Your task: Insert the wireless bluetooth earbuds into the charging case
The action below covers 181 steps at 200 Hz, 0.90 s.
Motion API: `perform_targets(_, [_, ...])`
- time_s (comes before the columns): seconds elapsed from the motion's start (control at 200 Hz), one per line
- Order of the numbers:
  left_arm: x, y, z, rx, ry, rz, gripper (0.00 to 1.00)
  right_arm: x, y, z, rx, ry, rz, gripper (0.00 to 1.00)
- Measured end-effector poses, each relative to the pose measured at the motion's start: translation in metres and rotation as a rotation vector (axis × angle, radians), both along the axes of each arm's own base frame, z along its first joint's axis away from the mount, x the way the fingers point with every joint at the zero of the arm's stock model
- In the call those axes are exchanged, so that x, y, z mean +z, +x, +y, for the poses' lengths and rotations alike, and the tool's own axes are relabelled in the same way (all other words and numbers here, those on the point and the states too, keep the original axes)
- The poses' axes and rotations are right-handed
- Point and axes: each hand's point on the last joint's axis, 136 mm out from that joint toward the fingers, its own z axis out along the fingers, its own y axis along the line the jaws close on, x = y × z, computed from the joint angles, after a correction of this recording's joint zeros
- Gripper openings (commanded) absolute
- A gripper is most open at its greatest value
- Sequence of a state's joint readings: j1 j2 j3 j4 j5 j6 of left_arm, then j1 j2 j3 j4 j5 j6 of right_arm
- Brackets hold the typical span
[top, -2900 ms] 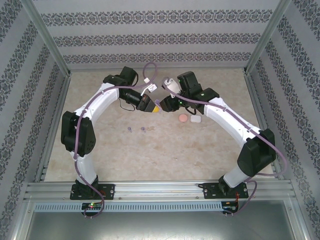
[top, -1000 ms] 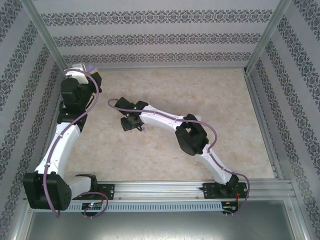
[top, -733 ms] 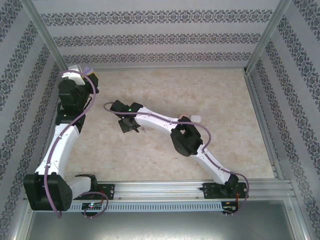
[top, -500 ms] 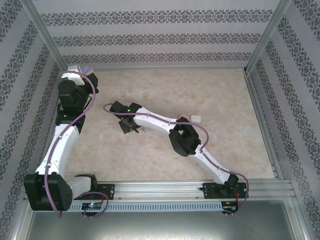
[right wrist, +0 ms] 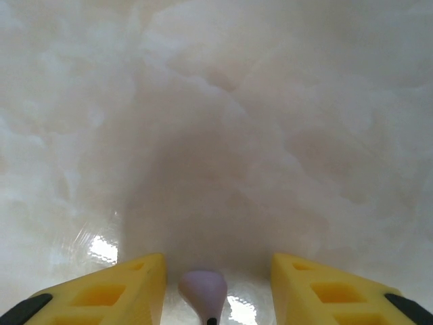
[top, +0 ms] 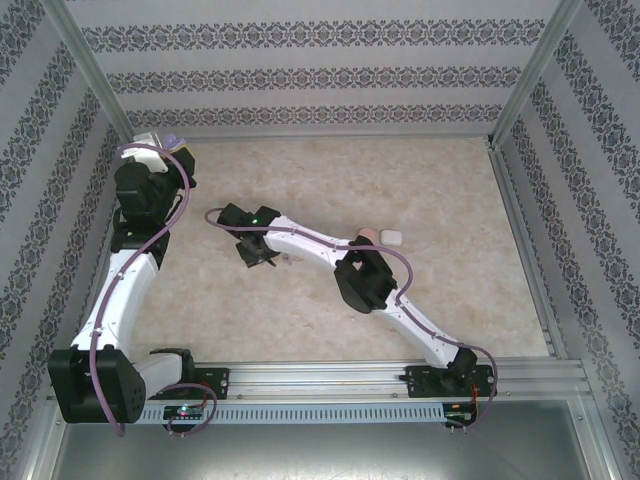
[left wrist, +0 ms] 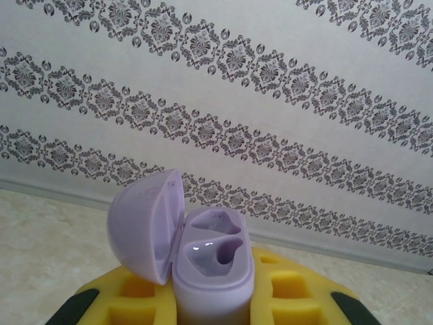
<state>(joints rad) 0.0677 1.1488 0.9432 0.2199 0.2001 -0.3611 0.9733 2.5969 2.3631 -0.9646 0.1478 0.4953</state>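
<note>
My left gripper is shut on an open purple charging case. Its lid is flipped to the left and both wells are empty. In the top view this gripper holds the case at the back left corner. My right gripper stands open, low over the table. A purple earbud lies between its yellow fingers, touching neither. In the top view the right gripper sits left of centre, with a second purple earbud just to its right.
A pinkish case and a white case lie on the table behind the right arm's elbow. Patterned walls and metal posts close in the marbled tabletop on three sides.
The left arm swung from the centre to the back left corner with the purple case. The right arm reached across to the purple earbuds and its jaws stayed about as wide open.
</note>
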Motion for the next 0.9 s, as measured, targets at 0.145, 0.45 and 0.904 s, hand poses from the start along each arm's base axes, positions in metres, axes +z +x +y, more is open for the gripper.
perform_targets(0.145, [0.0, 0.0, -0.0001, -0.001, -0.004, -0.001, 0.0, 0.0005, -0.0013, 0.0014, 0.002, -0.011, -0.016, 0.42])
perform_targets(0.45, [-0.0036, -0.0005, -0.0006, -0.003, -0.012, 0.003, 0.0, -0.0006, -0.0028, 0.0032, 0.001, -0.021, -0.031, 0.37])
perform_targets(0.904, [-0.0001, -0.0031, 0.0004, -0.005, -0.012, -0.008, 0.0, -0.0016, -0.0038, 0.0049, -0.04, 0.016, -0.017, 0.31])
